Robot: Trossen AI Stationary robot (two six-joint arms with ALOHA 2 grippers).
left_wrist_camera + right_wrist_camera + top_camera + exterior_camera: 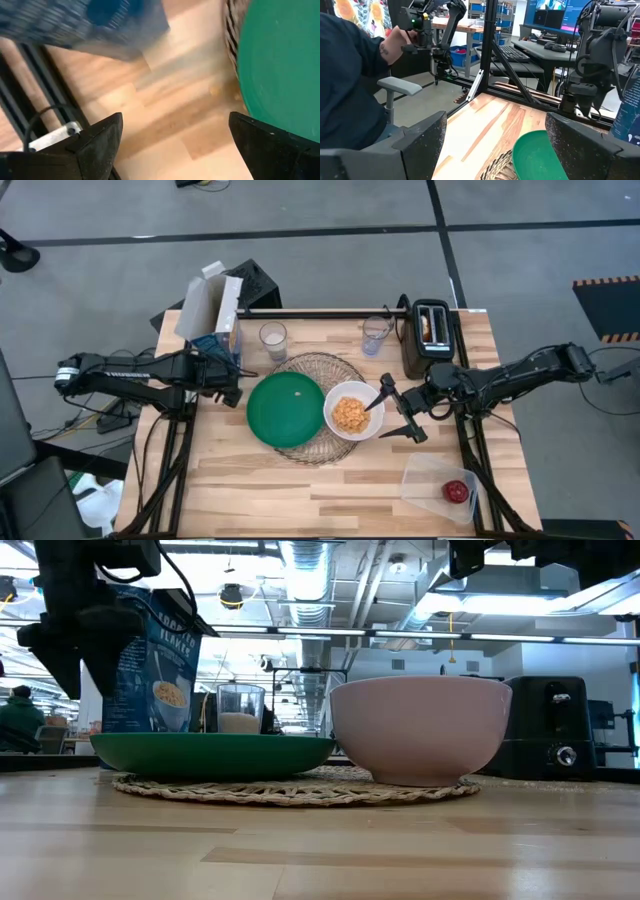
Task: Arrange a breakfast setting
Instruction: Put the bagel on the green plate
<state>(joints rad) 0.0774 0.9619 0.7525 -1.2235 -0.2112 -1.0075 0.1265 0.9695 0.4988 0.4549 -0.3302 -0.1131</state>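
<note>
Grey floor [300, 205] with dark lines; exposed ceiling ducts [310, 570] overhead.

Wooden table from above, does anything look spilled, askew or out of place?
A few cereal flakes are spilled beside the green plate. One oddity: the small red apple sits in a clear plastic tub at the table's corner, apart from the round wire mat holding the green plate and white bowl.
</note>
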